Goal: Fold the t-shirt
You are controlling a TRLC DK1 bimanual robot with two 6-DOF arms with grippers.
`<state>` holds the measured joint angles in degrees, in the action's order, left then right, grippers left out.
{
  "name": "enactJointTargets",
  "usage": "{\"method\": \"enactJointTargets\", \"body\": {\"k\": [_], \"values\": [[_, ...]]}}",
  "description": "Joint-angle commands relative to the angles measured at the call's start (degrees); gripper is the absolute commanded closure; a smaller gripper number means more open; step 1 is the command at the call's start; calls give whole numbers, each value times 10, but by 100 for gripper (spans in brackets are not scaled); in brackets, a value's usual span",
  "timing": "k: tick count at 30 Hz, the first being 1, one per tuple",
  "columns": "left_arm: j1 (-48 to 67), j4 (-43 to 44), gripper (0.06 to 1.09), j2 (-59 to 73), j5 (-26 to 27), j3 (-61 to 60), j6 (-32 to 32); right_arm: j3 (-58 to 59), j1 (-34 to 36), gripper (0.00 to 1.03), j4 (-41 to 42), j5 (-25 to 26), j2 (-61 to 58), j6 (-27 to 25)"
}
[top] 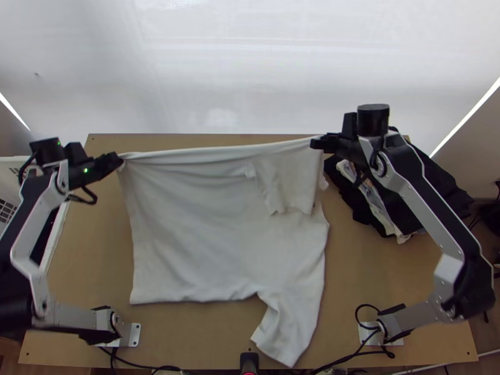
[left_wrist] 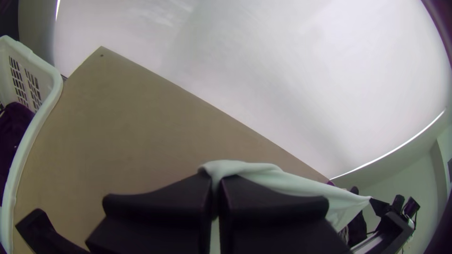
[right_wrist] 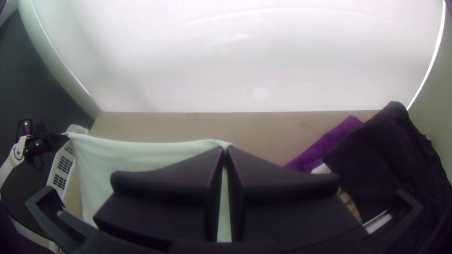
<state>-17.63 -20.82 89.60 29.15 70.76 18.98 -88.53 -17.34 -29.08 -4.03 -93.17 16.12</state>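
The left gripper, at the left of the top view, is clenched on one end of the upper edge of the t-shirt. The right gripper, right of centre in the upper half, is clenched on the other end of that edge. The cloth between them is drawn nearly straight, with shallow creases running along it.

From the held edge, the white t-shirt spreads down the middle of the frame over the worktop. One sleeve points to the bottom centre. A sleeve-like flap lies over the body beside the right gripper; its exact layering cannot be told. A white laundry basket stands at the left edge of the left wrist view. Dark clothing is piled at the right of the top view.

Handling: treat the garment as light, soft and limp. It should tolerate firm clamping but will wrinkle if slackened. Retain both end grips and apply even, moderate tension; excess pull may stretch the knit or slip a corner free. Step in hand, as judged: a pull carrying the held edge toward the top of the frame to spread the shirt flat. Guide the lower sleeve inward before final stacking.
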Motion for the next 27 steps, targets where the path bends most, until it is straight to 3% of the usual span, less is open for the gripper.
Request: {"method": "enactJointTargets", "body": {"k": [1,8,12,18,27], "values": [[-13,2,105,182,-28,141,-28,-62,14,100,13,1,-85,-14],[15,-30,105,244,-58,180,-35,-67,22,100,19,0,-120,-10],[27,-70,105,233,-60,183,-34,-67,21,100,-22,0,-127,-10],[24,-176,105,189,-35,179,-45,-42,23,100,-120,-12,-107,-10],[22,-227,105,103,0,107,-98,64,14,100,-124,-20,-27,-11]]}}
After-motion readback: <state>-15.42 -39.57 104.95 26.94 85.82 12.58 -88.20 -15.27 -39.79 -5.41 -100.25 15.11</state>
